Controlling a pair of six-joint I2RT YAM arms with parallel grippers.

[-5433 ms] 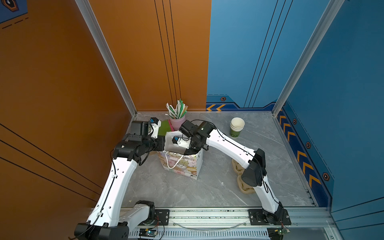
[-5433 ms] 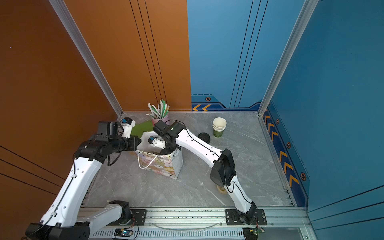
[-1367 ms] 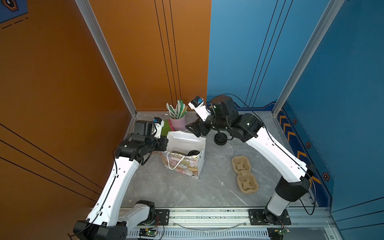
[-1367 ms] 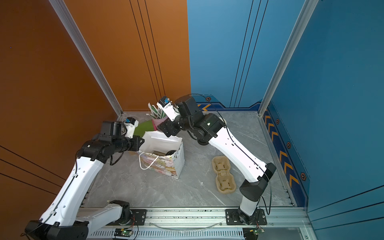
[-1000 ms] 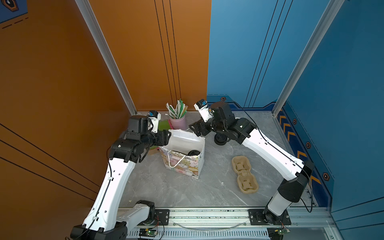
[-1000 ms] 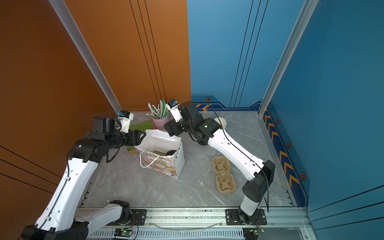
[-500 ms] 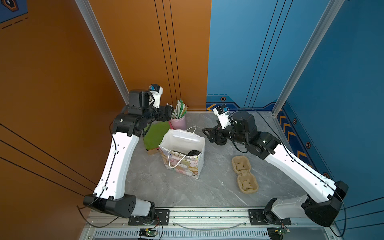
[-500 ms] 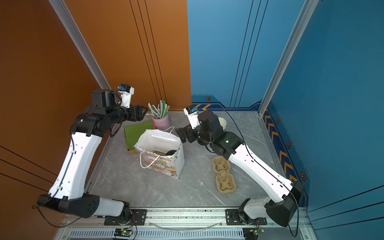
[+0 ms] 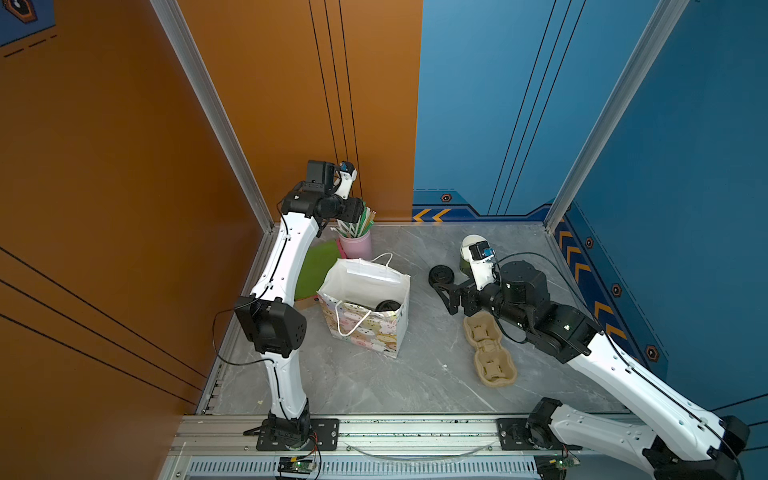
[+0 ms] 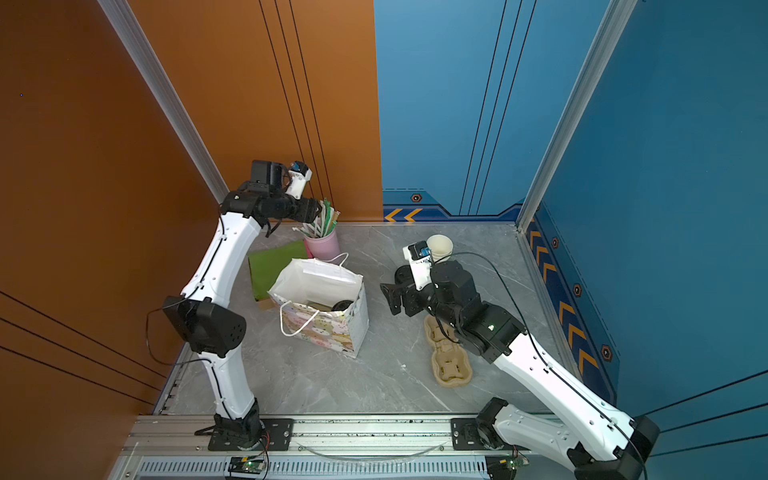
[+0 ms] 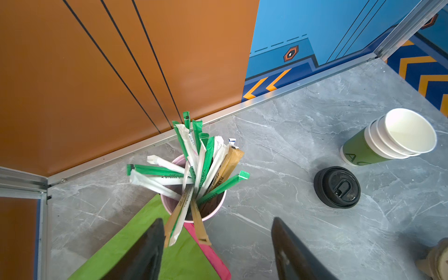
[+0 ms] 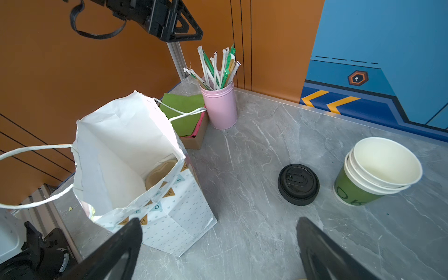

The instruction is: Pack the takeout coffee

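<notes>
The takeout coffee stands inside the patterned paper bag [image 9: 365, 332]; only its black lid [image 9: 388, 306] [image 10: 343, 306] shows, in both top views, and the cup is hidden by the bag wall. My left gripper [image 11: 215, 220] hovers open just over the pink cup of wrapped straws [image 11: 194, 169], at the back left, with nothing between its fingers. Right of the bag, higher than its rim, my right gripper [image 12: 218, 223] [image 9: 442, 297] stands wide open and empty, pointing at the bag.
A loose black lid [image 12: 298, 184] and a stack of lidless cups with a green bottom cup [image 12: 378, 169] sit at the back right. A cardboard cup carrier [image 9: 488, 353] lies under the right arm. Green napkins [image 9: 316, 266] lie in a box behind the bag.
My left gripper left the bag's rim, rising and swinging back to above the straw cup. My right arm drew up out of the bag and away to the right, jaws spreading wider.
</notes>
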